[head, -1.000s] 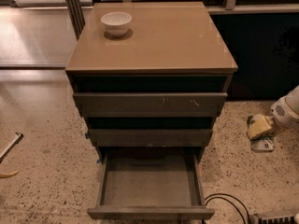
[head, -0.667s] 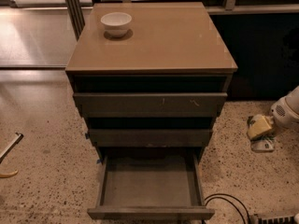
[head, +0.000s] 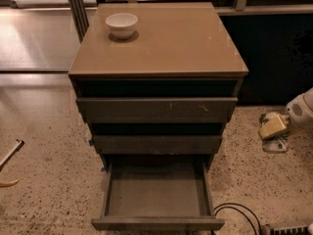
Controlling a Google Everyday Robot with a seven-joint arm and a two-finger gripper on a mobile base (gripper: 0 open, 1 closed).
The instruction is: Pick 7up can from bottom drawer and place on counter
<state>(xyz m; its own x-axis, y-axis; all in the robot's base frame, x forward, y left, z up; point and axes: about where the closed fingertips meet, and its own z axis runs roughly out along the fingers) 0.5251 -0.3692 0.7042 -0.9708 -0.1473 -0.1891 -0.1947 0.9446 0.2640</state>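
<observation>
Step in hand: lifting the 7up can toward the tabletop.
Doing it well: lift first; descend only once the can is over the tabletop.
Gripper (head: 274,131): low at right edge, well apart from the drawer.
Bottom drawer: pulled out, no can visible inside.
7up can: held in the right gripper.
Tabletop (head: 171,43): carries a white bowl (head: 121,24).
</observation>
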